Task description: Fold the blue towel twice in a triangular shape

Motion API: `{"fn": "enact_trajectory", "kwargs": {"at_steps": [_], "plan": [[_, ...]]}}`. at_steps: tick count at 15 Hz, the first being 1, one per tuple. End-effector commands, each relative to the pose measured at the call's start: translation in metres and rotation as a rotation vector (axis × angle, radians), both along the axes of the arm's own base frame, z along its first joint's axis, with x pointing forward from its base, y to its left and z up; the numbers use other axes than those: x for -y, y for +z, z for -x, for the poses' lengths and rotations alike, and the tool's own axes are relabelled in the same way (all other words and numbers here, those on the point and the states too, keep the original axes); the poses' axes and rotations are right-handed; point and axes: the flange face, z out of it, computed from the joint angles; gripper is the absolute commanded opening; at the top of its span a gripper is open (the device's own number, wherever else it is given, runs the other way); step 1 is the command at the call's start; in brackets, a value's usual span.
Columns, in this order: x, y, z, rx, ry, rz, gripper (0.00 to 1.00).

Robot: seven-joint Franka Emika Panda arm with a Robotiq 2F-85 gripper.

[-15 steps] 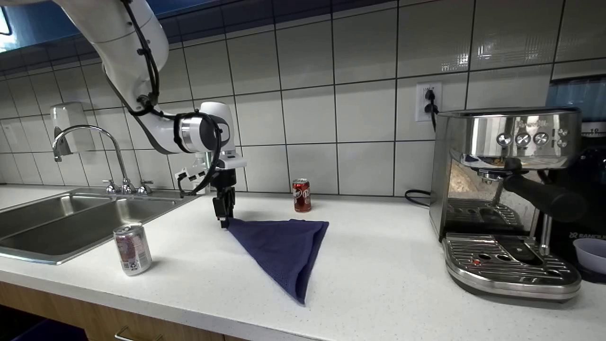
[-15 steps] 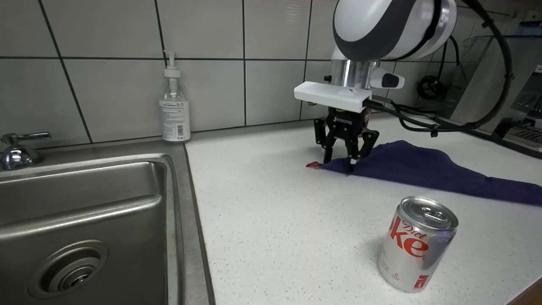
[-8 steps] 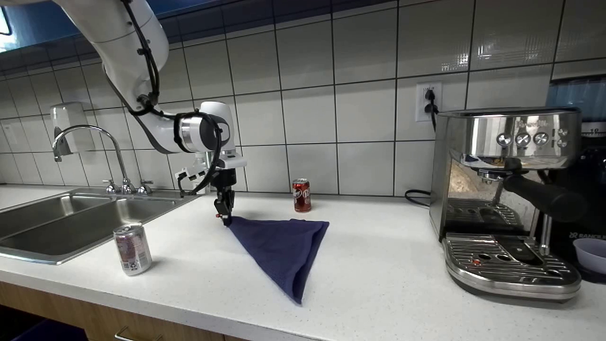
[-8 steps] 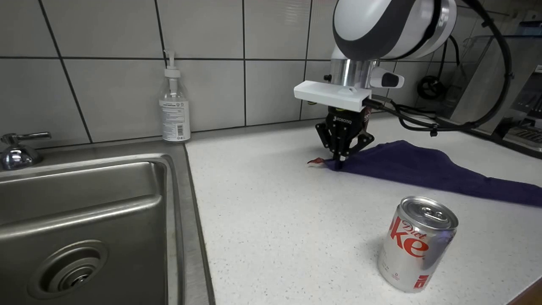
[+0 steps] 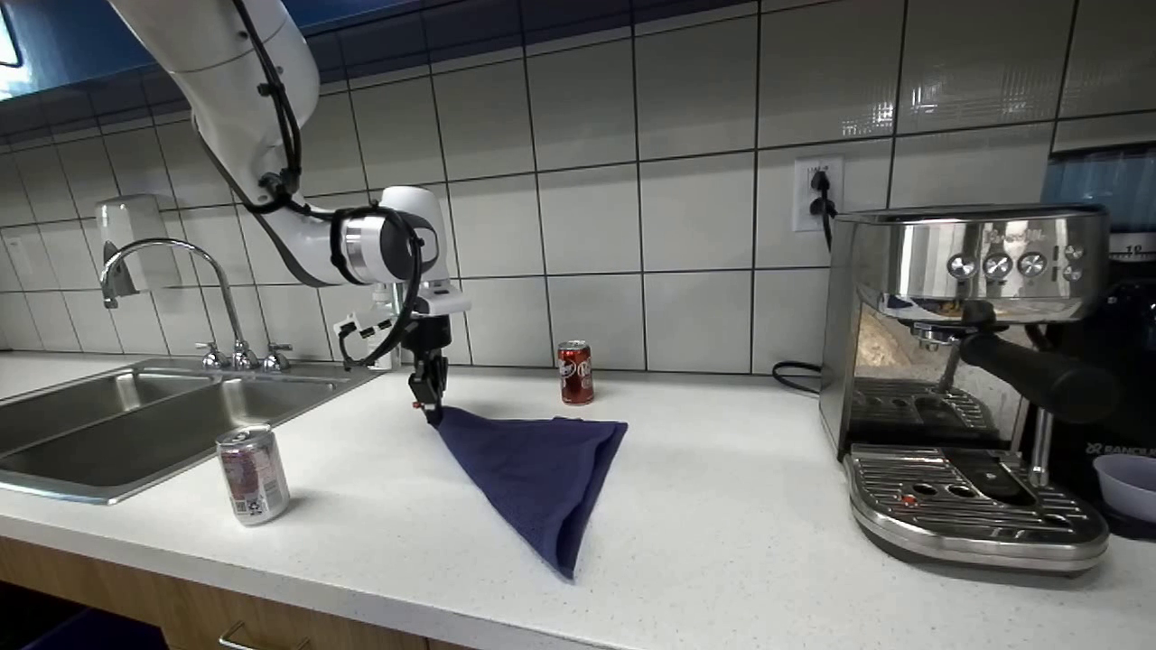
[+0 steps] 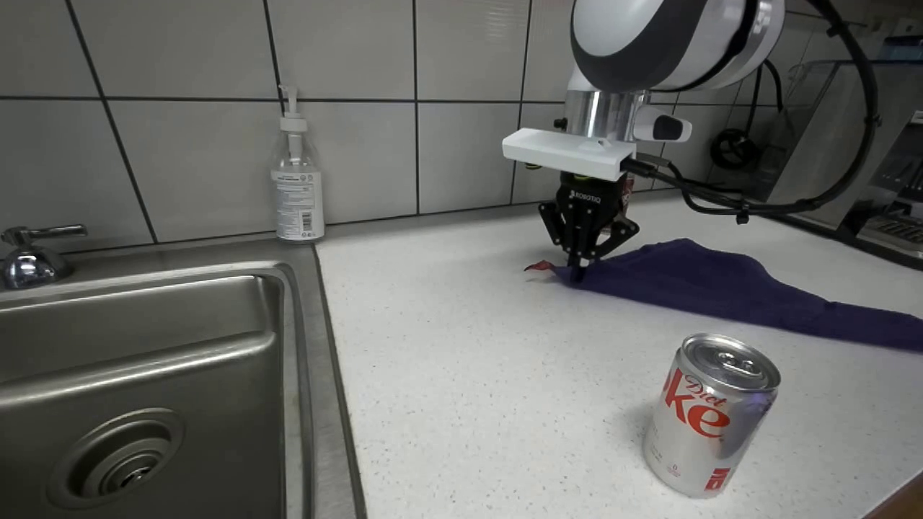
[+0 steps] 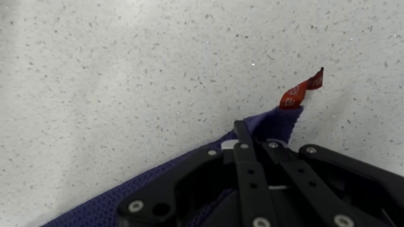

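The blue towel [image 5: 533,474] lies on the counter as a folded, roughly triangular shape, one tip pointing at the front edge and another at the sink side. My gripper [image 6: 577,272] is shut on that sink-side corner, which is pinched up slightly off the counter. In the wrist view the towel corner [image 7: 276,126] bunches between the fingertips of my gripper [image 7: 251,135]. Beyond them a red tag [image 7: 294,95] sticks out from the corner. Part of the towel is hidden behind the fingers in that view.
A silver can [image 5: 253,474] stands near the front edge beside the sink [image 5: 226,406]. Against the back wall is a red can [image 5: 575,372]. An espresso machine [image 5: 975,379] occupies the far side, and a pump bottle [image 6: 297,180] stands behind the sink.
The jaws have come together on the towel corner. My gripper has then risen slightly, lifting that corner and its tag a little. The towel's front tip has shifted slightly sideways.
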Motion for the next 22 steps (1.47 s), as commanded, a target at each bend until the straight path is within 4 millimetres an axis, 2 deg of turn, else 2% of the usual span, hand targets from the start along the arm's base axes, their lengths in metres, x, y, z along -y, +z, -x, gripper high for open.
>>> {"fn": "enact_trajectory", "kwargs": {"at_steps": [1,22], "plan": [[0.01,0.022,0.011,0.006,0.004,-0.023,0.01],[0.055,0.066,0.053,0.034,-0.088,-0.033,0.01]]}}
